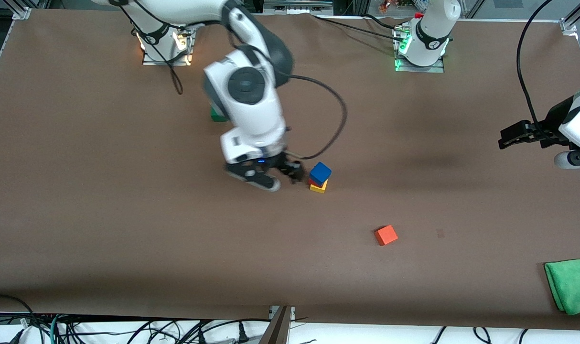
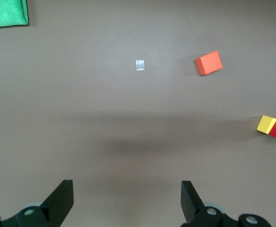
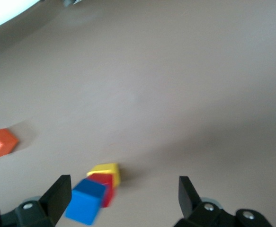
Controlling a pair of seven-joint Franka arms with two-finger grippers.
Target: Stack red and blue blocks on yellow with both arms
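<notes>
Since the blue block (image 1: 320, 172) already sits on the red block (image 1: 313, 182), which sits on the yellow block (image 1: 318, 187), the stacking itself looks done and the step in hand seems to be the right arm's withdrawal. The tower stands near the middle of the table (image 1: 103, 215), farther from the front camera than the orange block (image 1: 386, 235) and toward the right arm's end from it. The right gripper (image 1: 290, 174) is well up, clear of the tower, with its fingers spread and nothing between them; in the right wrist view the blue block (image 3: 86, 200) lies off to one side of the gap, not in it. The left gripper (image 1: 510, 138) waits over the left arm's end of the table, well apart from the blocks, also spread and empty. As I judge it, the next move calls only for the right arm to go on back toward its own end, away from the tower, which looks slightly twisted, the blue block turned against those under it. Only a thin sliver of the red block shows from the front, so I cannot tell how squarely it rests. A dark green block (image 1: 217, 114) is mostly hidden under the right arm, and a green cloth (image 1: 572, 284) is cut off at the table's edge.
</notes>
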